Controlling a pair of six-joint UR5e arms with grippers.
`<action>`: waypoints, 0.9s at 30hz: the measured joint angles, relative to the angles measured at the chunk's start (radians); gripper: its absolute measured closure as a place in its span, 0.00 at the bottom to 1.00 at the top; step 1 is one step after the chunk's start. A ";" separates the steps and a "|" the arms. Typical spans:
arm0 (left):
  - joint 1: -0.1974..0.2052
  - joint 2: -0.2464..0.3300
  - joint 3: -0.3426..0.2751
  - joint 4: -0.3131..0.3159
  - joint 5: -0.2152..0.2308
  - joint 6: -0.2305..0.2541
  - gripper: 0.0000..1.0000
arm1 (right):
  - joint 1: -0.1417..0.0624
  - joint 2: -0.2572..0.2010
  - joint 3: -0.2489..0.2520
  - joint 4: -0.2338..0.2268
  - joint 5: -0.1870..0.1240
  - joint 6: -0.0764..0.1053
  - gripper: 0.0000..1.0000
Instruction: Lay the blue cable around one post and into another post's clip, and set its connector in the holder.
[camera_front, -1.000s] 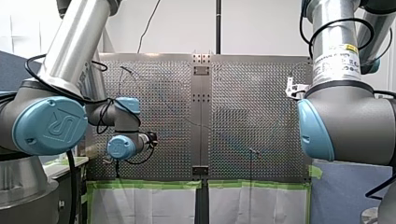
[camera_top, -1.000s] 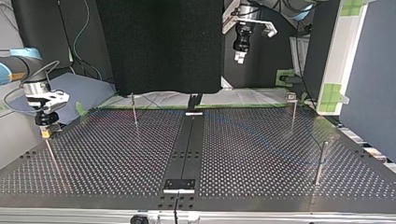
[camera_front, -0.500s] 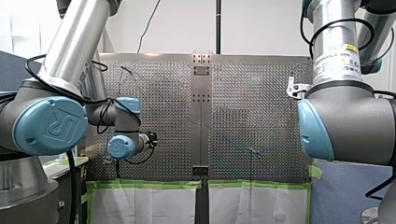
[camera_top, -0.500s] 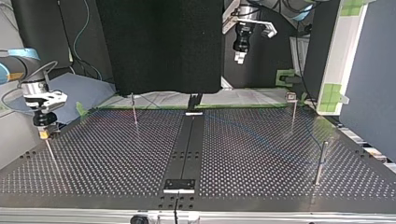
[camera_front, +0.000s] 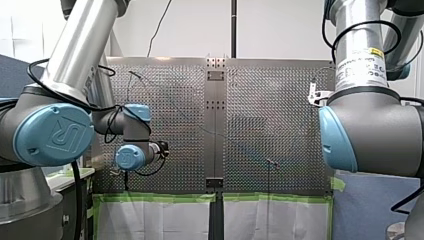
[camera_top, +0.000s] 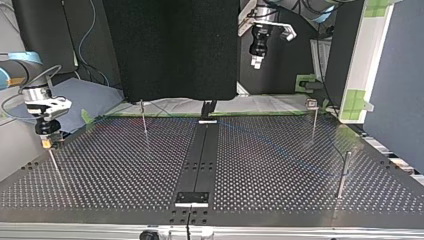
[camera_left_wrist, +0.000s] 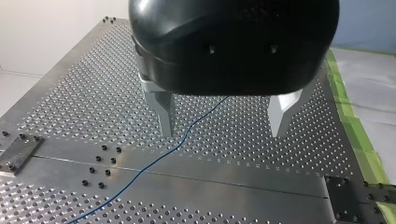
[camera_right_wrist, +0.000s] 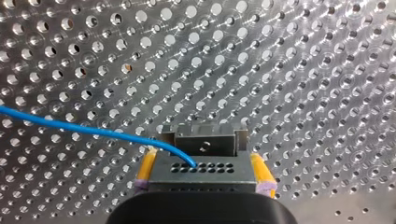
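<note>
The perforated surface (camera_left_wrist: 70, 93) carries the blue cable (camera_left_wrist: 161, 160). The left gripper (camera_left_wrist: 222, 130) hovers over the cable, jaws apart. The right gripper (camera_right_wrist: 202, 154) holds its jaws clamped on the connector (camera_right_wrist: 201, 170) at the cable's end

The connector (camera_right_wrist: 210, 175) sits between the right pincer (camera_right_wrist: 204, 171)'s pads, over the worktop (camera_top: 280, 165) at the top view's left. From it the cable (camera_left_wrist: 154, 163) trails across the worktop, beneath the left pincer (camera_left_wrist: 224, 123).
</note>
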 joint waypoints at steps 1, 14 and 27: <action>0.000 0.000 0.000 0.000 0.000 0.000 0.00 | 0.000 0.000 0.000 0.000 -0.001 0.000 1.00; 0.000 0.000 0.000 0.000 0.000 0.000 0.00 | 0.001 0.004 -0.004 -0.011 -0.023 0.000 1.00; 0.000 0.000 0.000 0.000 0.000 0.000 0.00 | 0.000 0.007 -0.006 -0.014 -0.032 -0.008 1.00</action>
